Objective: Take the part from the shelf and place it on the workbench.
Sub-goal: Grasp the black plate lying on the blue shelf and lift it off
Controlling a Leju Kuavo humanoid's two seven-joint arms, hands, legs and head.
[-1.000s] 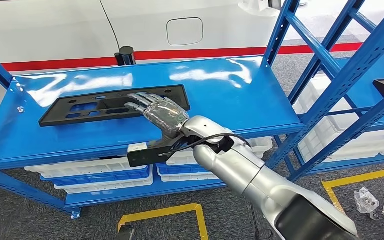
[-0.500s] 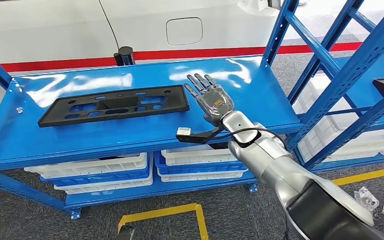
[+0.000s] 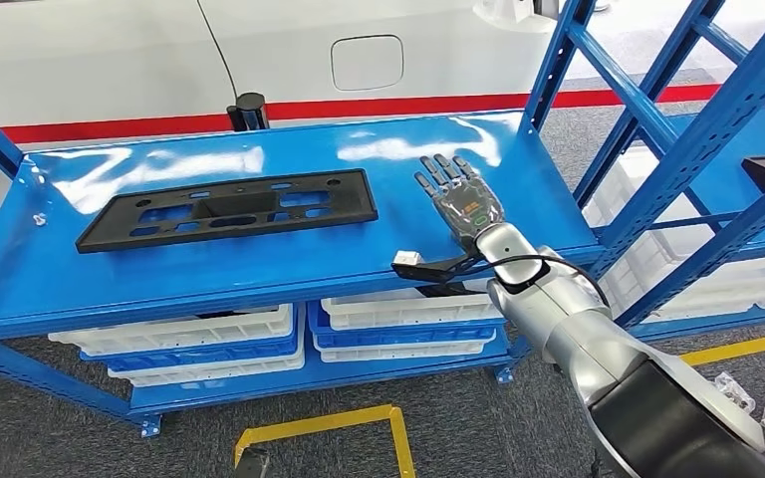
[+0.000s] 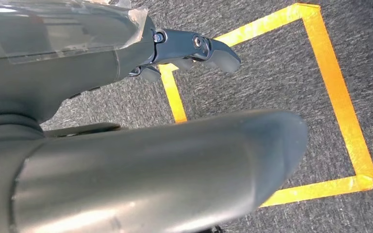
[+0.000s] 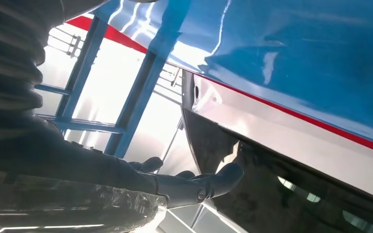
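White bins (image 3: 204,339) below; yellow floor tape (image 4: 342,102) (square).

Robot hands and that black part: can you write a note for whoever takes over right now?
Right hand: open, fingers spread, holding nothing, over the blue workbench top, to the right of the part and not touching it.
Left hand: hangs over the grey floor by yellow tape; it is open.
Black part: lies flat on the blue top.
Done: the part appears placed and released.
Left: probably just bring the right arm back; check the placement.
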